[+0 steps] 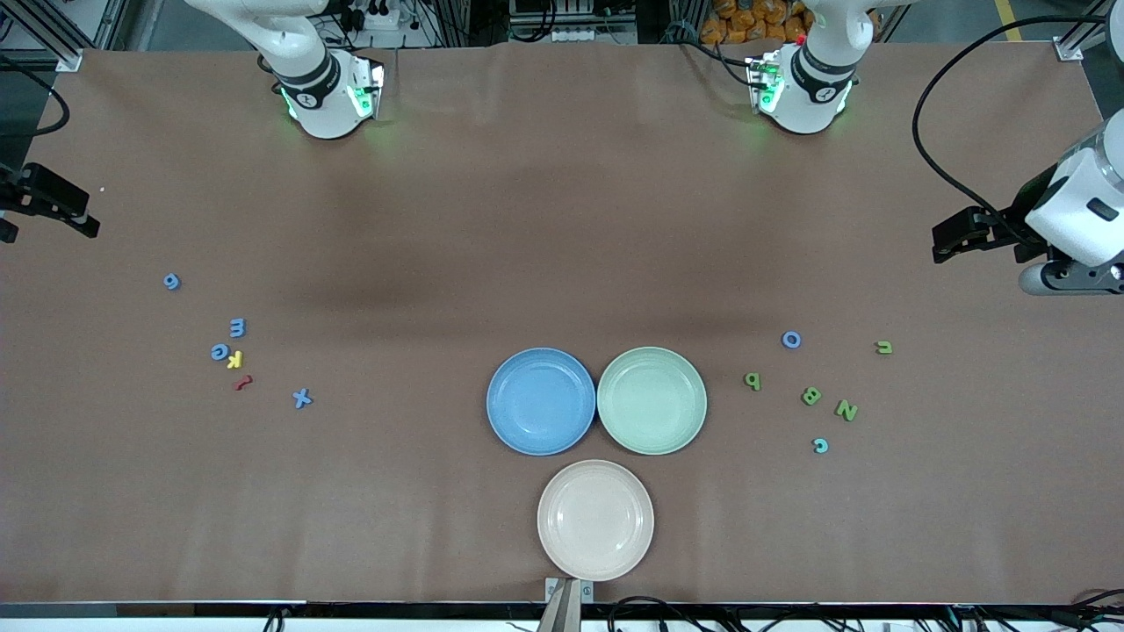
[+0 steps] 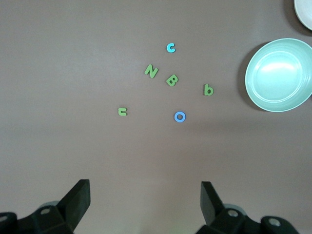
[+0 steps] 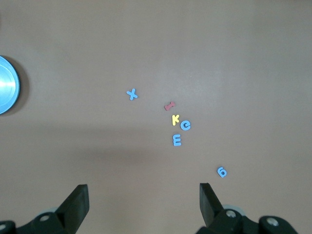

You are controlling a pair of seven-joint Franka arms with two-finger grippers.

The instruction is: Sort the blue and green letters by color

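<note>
On the surface, blue letters lie toward my right arm's end and green letters toward my left's, light, stiff, tiny; I'd pinch their edges with either spread, waiting left end effector or right end effector.

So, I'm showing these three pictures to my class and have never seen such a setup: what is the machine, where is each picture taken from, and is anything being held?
Two robot arms share a brown table. One picture looks down from high across it; the other two come from cameras on the arms' wrists. The left gripper and right gripper are both open, holding nothing, each over its own end. On the table lie small toy letters: blue letters with a yellow K and red squiggle, and green letters with a blue O. A blue plate, green plate and cream plate sit empty.
</note>
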